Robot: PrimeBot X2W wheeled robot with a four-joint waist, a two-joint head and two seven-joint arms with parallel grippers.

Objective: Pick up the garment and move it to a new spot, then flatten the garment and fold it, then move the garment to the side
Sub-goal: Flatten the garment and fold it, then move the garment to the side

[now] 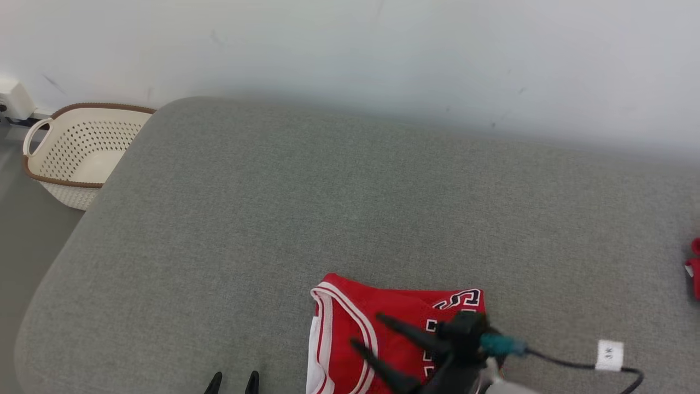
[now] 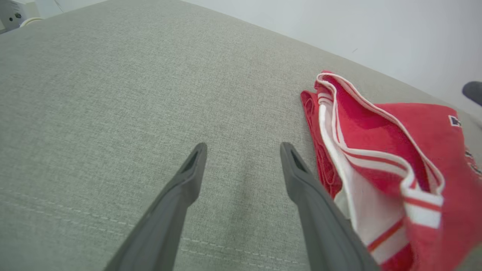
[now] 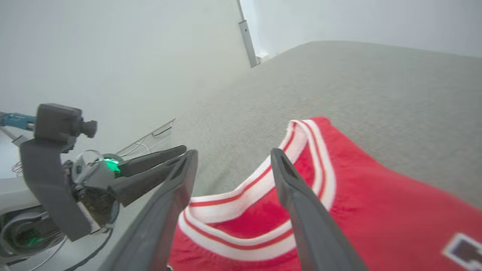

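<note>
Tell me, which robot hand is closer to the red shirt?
Right. The right gripper is open over the red shirt; the left gripper sits off to its left, above bare grey cushion.

One red garment [image 1: 350,312] lies at the lower middle of the head view. Two grippers show there: the left gripper [image 1: 234,378] at the bottom edge and the right gripper [image 1: 367,330] over the cloth. There is one perforated basket [image 1: 82,148] at the upper left, one white tag [image 1: 610,354] at the lower right, and one small red thing [image 1: 694,268] at the right edge.
</note>
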